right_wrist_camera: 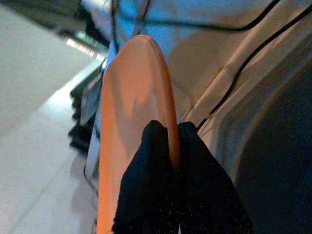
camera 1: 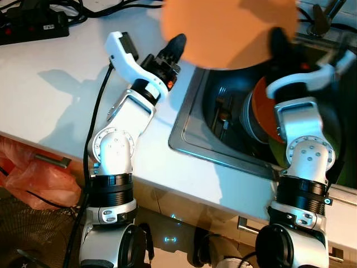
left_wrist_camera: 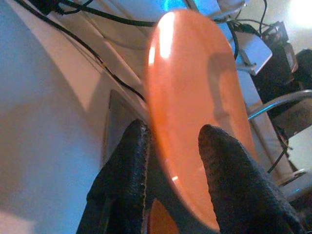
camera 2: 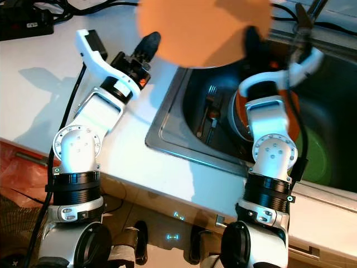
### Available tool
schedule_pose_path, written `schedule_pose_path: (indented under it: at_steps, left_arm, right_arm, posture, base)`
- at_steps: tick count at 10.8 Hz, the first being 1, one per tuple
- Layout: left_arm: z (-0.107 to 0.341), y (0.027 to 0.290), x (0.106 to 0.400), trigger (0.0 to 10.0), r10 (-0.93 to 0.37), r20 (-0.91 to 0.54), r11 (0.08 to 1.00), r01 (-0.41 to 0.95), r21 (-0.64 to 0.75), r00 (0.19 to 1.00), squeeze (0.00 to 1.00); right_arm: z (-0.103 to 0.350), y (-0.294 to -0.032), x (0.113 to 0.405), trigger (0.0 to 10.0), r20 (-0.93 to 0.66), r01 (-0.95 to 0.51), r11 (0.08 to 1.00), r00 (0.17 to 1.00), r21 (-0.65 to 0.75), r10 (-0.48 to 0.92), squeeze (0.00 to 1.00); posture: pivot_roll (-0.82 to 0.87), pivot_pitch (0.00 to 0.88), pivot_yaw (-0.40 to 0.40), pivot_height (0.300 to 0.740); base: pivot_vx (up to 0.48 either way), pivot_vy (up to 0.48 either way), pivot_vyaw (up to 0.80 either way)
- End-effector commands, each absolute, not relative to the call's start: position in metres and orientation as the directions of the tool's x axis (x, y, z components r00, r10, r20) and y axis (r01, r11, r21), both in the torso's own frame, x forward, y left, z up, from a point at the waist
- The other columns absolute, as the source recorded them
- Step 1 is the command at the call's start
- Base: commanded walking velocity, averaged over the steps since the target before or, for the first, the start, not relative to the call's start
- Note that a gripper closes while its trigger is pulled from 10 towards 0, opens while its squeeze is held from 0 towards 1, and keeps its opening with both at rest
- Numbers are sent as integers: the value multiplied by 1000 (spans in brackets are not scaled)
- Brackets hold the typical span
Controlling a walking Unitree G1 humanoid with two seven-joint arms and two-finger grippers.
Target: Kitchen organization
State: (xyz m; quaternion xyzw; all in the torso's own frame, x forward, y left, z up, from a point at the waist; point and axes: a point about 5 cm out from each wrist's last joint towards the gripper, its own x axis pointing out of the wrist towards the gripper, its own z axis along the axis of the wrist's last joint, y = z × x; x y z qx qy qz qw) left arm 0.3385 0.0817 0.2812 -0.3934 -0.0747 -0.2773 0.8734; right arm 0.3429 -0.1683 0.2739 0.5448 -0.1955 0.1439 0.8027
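White counter (camera 1: 50,100), wide and bare beside a recessed steel sink (camera 1: 189,125) on the robot's right. In the sink basin: stacked dishes (camera 1: 257,114), one orange, plus cutlery (camera 1: 222,114) lying on the bottom; something green (camera 2: 312,156) lower down, kind unclear. Black cables (camera 1: 83,8) and a power strip (camera 1: 30,25) along the back of the counter.

Orange plate (camera 1: 228,30) held up in the air above the sink's far corner, close to the head camera and blurred.

Right gripper (right_wrist_camera: 174,146) closed on the plate's rim, one finger on each face, clamped edge-on. Left gripper (left_wrist_camera: 170,161) spread narrowly astride the opposite rim, fingers (left_wrist_camera: 124,165) either side of the edge; firm contact not confirmed.

Handling judgement: plate probably rigid and light to moderate in weight, glossy and likely slippery, especially if wet from the sink; breakable if ceramic. Best hold at the rim, fingers well past the lip onto both faces, as at the right side. One-sided rim grip prone to pivoting; second hold on the opposite rim advisable before moving to the counter.
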Motion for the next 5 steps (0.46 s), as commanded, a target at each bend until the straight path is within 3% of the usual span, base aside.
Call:
schedule_pose_path:
  at_steps: [1, 4, 5]
  left_arm:
    - [281, 78, 335, 10000, -446, 348, 553, 560, -617, 825, 0]
    - [274, 77, 334, 10000, -473, 293, 630, 552, -546, 831, 0]
    - [272, 77, 334, 10000, -482, 273, 659, 550, -512, 832, 0]
  right_arm:
    - [287, -178, 339, 0, 523, -480, 331, 851, 812, -49, 0]
    - [286, -199, 339, 0, 504, -439, 307, 846, 844, -174, 0]
    - [286, -201, 338, 0, 511, -422, 389, 844, 819, -161, 0]
  posture:
    - [111, 269, -2, 740]
    - [111, 269, -1, 740]
    - [112, 269, -1, 740]
  base:
    - [0, 0, 0]
    - [0, 0, 0]
    - [0, 0, 0]
